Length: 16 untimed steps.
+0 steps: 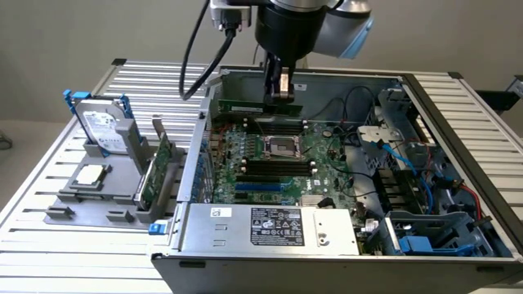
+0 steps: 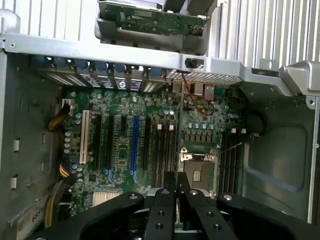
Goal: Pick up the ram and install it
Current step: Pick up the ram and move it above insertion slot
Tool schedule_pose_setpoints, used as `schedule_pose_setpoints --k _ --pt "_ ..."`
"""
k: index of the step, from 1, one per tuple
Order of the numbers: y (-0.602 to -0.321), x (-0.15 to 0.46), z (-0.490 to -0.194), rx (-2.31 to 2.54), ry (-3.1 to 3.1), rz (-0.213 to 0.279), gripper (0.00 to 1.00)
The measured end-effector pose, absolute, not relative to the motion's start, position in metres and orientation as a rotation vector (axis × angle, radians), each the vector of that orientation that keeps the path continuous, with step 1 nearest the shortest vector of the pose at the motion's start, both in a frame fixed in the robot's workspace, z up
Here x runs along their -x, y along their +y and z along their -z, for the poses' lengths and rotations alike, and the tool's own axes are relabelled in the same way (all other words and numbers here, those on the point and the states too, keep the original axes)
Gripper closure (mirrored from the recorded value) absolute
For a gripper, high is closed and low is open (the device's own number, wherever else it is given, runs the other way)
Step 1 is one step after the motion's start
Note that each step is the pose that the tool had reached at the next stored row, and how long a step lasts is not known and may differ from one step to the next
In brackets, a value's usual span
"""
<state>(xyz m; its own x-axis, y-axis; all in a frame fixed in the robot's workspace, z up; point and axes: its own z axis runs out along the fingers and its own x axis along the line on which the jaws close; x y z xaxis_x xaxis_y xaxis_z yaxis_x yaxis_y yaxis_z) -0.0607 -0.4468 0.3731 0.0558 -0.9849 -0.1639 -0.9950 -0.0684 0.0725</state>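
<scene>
Above far edge of motherboard (image 1: 331, 156), end effector (image 1: 282, 101) pinched narrow on ram (image 1: 245, 109); stick level, clear of board. Pickup done. Install left: dark slots (image 1: 278, 166) beside processor socket (image 1: 282, 146) look empty, ram not yet seated.

I count one end effector (image 1: 278, 101) of mine, one ram (image 1: 241, 109), one open computer case (image 1: 327, 272), one motherboard (image 1: 274, 177) with one processor socket (image 1: 283, 147), and one power supply (image 1: 270, 225). On the surface (image 1: 49, 257) I count one grey holder (image 1: 82, 211), one hard drive (image 1: 105, 125), one square processor chip (image 1: 90, 175) and one wide green card (image 1: 157, 168).
</scene>
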Motion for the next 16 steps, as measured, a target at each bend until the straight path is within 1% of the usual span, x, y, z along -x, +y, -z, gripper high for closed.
schedule_pose_setpoints --k 9,16 --pt "-0.427 0.034 -0.368 2.239 2.102 -0.262 0.87" --pt "-0.404 0.027 -0.362 2.238 2.102 -0.261 0.87"
